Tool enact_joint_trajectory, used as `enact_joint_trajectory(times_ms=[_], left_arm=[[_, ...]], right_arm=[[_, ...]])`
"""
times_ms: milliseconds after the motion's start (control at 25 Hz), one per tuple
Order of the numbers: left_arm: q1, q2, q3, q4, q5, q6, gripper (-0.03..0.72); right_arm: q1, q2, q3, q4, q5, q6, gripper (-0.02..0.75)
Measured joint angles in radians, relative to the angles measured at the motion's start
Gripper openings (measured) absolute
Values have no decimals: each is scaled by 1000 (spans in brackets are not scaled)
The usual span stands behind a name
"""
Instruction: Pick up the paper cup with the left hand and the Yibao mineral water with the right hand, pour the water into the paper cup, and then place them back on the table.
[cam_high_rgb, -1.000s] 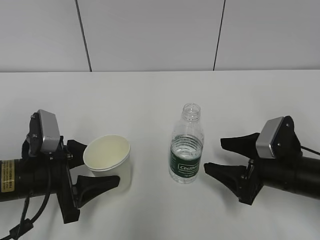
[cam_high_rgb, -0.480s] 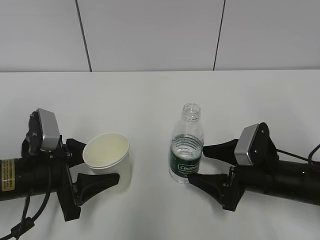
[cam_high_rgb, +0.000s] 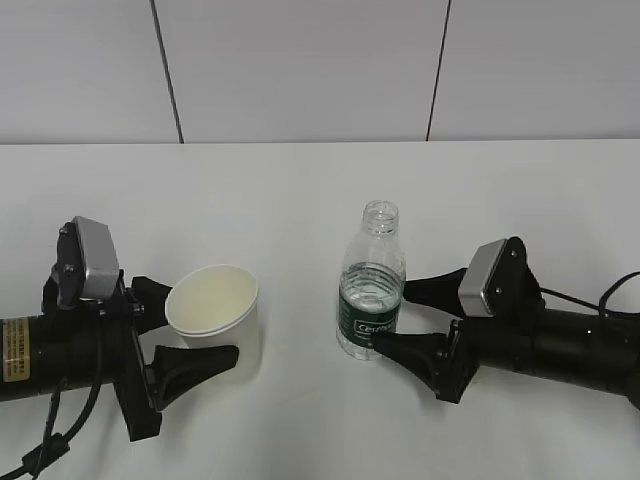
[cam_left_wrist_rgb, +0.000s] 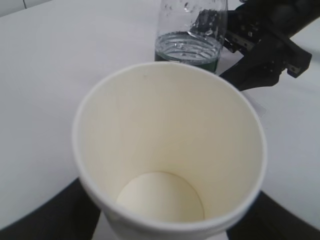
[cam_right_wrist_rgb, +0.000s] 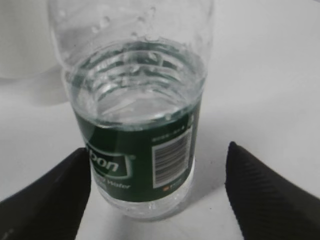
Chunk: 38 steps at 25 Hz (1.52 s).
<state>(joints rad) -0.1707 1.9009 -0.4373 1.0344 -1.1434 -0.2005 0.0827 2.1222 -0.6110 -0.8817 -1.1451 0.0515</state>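
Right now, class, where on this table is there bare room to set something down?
Free: the table's far half behind the paper cup and Yibao mineral water, plus the gap between them. Crowded: around each, where the left hand and right hand flank them.

Bright, even light with soft shadows on the table (cam_high_rgb: 300, 190); both wrist views look slightly blurred up close

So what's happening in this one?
Two arms are setting up a pour on a white table. The left pincer has its fingers on either side of an empty paper cup, which looks tilted; I can't tell if they grip it. The right pincer is open, with its fingers flanking the base of a capless, part-full water bottle but not closed on it. The bottle stands upright on the table. Nothing has been poured yet.
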Motion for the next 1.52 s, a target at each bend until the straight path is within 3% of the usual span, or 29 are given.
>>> enact_joint_trajectory(times_ms=[440, 1080, 1520], left_arm=[[0, 0, 0, -15, 0, 0, 484], [0, 0, 0, -21, 0, 0, 484], [0, 0, 0, -21, 0, 0, 484]], right_arm=[[22, 3, -30, -39, 0, 0, 613], [92, 54, -60, 124, 0, 4, 612], [92, 54, -63, 109, 0, 4, 594]])
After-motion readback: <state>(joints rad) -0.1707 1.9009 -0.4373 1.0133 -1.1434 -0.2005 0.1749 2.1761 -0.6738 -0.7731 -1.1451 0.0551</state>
